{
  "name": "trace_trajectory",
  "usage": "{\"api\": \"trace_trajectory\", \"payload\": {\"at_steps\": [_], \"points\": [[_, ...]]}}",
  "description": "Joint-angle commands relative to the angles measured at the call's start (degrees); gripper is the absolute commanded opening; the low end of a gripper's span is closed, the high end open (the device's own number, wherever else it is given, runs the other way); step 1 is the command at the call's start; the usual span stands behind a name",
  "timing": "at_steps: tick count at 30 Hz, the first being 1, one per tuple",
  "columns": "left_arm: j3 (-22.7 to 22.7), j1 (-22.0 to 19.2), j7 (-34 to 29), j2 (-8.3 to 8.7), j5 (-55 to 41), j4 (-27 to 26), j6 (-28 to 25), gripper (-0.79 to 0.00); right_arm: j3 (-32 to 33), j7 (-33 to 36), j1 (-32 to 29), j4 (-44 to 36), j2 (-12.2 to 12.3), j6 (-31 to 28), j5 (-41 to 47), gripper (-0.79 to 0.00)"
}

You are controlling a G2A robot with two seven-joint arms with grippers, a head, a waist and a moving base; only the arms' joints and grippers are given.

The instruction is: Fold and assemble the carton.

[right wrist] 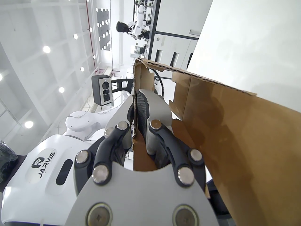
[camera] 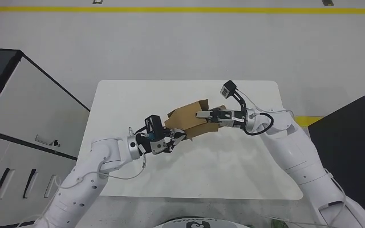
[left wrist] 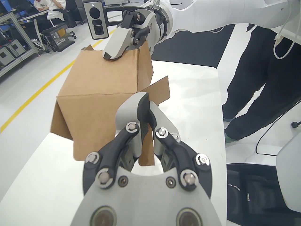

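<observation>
Right gripper (right wrist: 136,105), centre foreground: fingers pinched on edge of one carton (right wrist: 235,130) flap. Brown carton panel beside it. Other arm's wrist camera (right wrist: 102,90), mid-frame background.

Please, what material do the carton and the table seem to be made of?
The carton looks like brown corrugated cardboard, matte and plain; the right wrist view shows wavy fluting along a cut edge. The table has a smooth white top with a faint sheen, perhaps laminate or painted board; the look leaves it open.

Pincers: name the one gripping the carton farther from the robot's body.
The right pincer: it clamps the carton at its right-hand edge; the left pincer clamps its near corner.
</observation>
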Motion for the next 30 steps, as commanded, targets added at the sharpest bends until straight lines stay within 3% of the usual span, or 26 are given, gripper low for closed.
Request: {"api": "trace_trajectory", "payload": {"at_steps": [1, 22, 30], "points": [[-0.17, 0.24, 0.17, 0.04, 0.12, -0.13, 0.04, -0.785, 0.41, -0.07, -0.10, 0.07, 0.05, -0.06, 0.08, -0.785], [-2.98, 2.08, 1.42, 0.42, -0.63, 0.27, 1.06, -0.785, 3.89, 4.69, -1.83, 0.35, 0.48, -1.44, 4.85, -0.785], [-3.33, 2.25, 1.23, 0.46, -0.90, 0.00, 1.27, -0.785, 3.58, 6.11, -1.47, 0.72, 0.65, -0.70, 1.40, -0.785]]}}
